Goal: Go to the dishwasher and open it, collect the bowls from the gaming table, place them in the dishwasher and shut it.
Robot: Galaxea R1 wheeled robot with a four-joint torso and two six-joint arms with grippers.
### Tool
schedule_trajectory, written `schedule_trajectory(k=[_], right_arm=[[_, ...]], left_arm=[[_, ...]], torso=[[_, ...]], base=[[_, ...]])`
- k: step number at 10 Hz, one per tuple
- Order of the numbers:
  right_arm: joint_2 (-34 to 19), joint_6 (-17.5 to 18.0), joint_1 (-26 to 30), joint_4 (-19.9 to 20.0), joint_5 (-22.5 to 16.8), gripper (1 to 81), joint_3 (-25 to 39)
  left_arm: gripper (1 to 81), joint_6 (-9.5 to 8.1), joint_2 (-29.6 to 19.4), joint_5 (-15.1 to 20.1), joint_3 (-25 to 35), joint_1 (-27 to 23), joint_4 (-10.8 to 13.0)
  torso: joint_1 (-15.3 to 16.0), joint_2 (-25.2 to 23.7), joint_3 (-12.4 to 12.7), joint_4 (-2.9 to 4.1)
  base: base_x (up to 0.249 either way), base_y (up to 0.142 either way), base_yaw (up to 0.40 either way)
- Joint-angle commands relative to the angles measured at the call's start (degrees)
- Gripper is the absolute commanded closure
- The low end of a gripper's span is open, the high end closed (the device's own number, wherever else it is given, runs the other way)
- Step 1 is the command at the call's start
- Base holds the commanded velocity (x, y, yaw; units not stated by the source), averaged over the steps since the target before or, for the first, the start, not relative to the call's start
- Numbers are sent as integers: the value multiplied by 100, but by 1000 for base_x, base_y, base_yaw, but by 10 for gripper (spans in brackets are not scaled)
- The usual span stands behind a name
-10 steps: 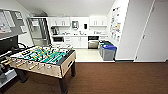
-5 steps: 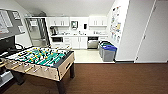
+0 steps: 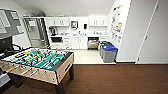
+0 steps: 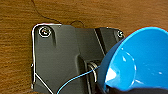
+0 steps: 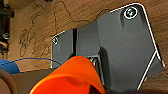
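Observation:
A bright blue bowl [image 4: 135, 62] hangs just over the brown wood-look floor in the left wrist view, with my left gripper [image 4: 101, 83] shut on its rim. In the right wrist view my right gripper [image 5: 96, 82] is shut on an orange-red bowl [image 5: 71, 76], also above the floor. The dishwasher [image 3: 93, 43] shows far ahead in the head view, a steel front in the kitchen's white cabinet row, dark along its upper part. The gaming table is close at the left of the head view.
A table-football table [image 3: 62, 70] with a green field and rods stands close at the left. Grey bins [image 3: 109, 53] with blue and green lids line the right wall before the kitchen. Between them, brown floor [image 3: 112, 80] leads to pale kitchen floor.
The whole head view has shifted a little: the kitchen looks slightly nearer and the table-football table sits lower and further left. Both bowls stay in the grippers.

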Motion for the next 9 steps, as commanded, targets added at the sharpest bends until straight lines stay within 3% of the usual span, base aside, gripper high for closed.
schedule_trajectory(k=[1,9], right_arm=[[-106,-11,179,-85,-119,811,37],[-9,-37,205,-111,-189,811,-33]], left_arm=[[811,11,-111,111,17,-206,66],[811,-6,64,119,-1,-197,4]], torso=[[0,0,0,0],[0,0,-2,0]], base=[[147,0,0],[165,0,0]])
